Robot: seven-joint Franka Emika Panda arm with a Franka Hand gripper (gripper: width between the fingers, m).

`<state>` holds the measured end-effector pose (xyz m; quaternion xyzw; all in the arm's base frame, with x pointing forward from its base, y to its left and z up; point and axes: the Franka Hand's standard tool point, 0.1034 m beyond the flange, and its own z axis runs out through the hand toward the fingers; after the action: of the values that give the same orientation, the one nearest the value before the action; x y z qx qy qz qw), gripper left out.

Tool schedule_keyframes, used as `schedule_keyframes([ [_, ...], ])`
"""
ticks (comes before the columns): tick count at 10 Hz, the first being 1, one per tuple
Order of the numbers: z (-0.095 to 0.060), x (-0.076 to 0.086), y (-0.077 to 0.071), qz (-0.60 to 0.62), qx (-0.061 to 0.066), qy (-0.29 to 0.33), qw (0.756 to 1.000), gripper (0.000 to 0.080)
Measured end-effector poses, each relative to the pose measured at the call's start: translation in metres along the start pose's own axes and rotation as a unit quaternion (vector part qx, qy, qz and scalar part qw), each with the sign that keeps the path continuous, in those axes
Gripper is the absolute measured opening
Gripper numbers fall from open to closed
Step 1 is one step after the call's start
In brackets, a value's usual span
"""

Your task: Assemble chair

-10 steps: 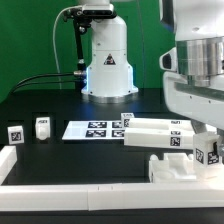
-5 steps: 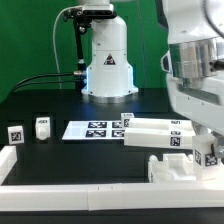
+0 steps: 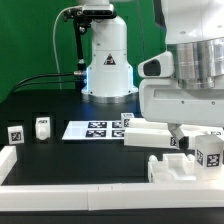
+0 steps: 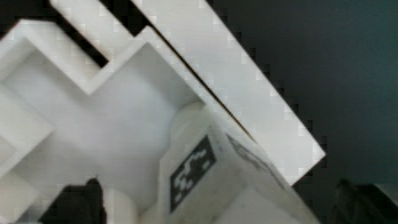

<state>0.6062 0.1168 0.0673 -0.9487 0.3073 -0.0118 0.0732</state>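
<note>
The main risk is a collision. The tool (image 3: 176, 134) hangs low among crowded chair parts at the exterior view's right, so a sideways drift could shove the long chair panels (image 3: 150, 131) or knock the tagged block (image 3: 211, 155) askew. The fingers are in view, so I can tell that the tool is mostly open and still opening, and that it holds nothing. The parts look like hard, smooth white plastic with square edges, which could slip or twist under a partial pinch. A notched chair piece (image 3: 172, 166) lies just inside the border rail (image 3: 90, 186). Two small chair pegs (image 3: 42, 126) stand close together on the black surface (image 3: 60, 100), left of the marker board (image 3: 92, 129).
</note>
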Motion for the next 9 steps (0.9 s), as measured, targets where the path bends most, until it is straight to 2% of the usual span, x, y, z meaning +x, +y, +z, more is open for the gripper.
schedule_keyframes([
  [3,-0.0038,0.0014,-0.0046,-0.176,-0.007,0.037,0.984,0.0649],
  [5,-0.0022,0.0014,-0.0017,-0.135,-0.007,0.032,0.99,0.0647],
  [6,-0.0019,0.0011,-0.0019,-0.123,-0.006,0.032,0.992,0.0535],
  [7,-0.0017,0.0008,-0.0019,-0.089,-0.005,0.032,0.996,0.0383],
  [9,-0.0018,-0.0001,-0.0029,-0.015,-0.002,0.031,0.999,0.0373],
])
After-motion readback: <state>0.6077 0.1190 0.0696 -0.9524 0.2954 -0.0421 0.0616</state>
